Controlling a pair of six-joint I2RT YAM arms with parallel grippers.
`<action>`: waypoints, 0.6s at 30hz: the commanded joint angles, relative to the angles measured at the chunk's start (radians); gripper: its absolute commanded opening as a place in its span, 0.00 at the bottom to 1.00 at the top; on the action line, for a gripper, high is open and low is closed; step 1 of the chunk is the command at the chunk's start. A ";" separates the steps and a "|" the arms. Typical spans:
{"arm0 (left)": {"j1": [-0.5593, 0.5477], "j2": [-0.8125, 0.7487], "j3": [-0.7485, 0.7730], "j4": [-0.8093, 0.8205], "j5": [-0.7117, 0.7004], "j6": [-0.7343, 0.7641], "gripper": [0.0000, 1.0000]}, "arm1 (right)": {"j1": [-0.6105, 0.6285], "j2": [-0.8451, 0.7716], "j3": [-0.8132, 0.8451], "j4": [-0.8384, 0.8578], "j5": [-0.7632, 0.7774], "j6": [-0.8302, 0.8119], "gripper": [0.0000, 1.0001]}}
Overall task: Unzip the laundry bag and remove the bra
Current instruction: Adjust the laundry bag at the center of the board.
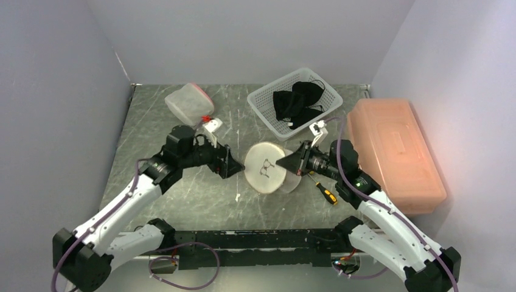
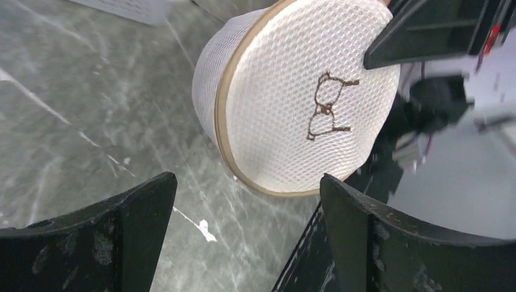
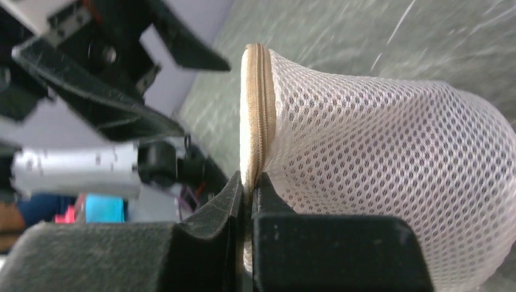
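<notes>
Mesh laundry bag [image 1: 266,167] sits between our grippers: the right gripper [image 3: 248,188] pinches its tan zipper seam [image 3: 255,109], the left gripper [image 2: 248,185] gapes wide. We should brace firmly while the left hunts for the zipper pull.

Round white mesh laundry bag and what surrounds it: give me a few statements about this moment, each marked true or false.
1. The right jaws are shut on the tan zipper rim of the round white mesh laundry bag. True.
2. The left jaws grip the bag as well. False: they stand open and clear of it.
3. The white plastic basket is empty. False: a black garment lies in it.
4. A screwdriver with a yellow and black handle lies near the bag. True.
</notes>
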 commanded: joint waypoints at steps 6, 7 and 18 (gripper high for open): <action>-0.002 -0.312 -0.230 0.341 -0.437 -0.664 0.94 | 0.007 -0.059 -0.143 0.489 0.420 0.399 0.00; -0.001 -0.336 -0.273 0.376 -0.462 -0.724 0.94 | 0.015 -0.055 -0.160 0.516 0.450 0.427 0.00; -0.144 -0.253 -0.458 0.593 -0.673 -1.055 0.90 | 0.189 0.046 -0.218 0.567 0.752 0.579 0.00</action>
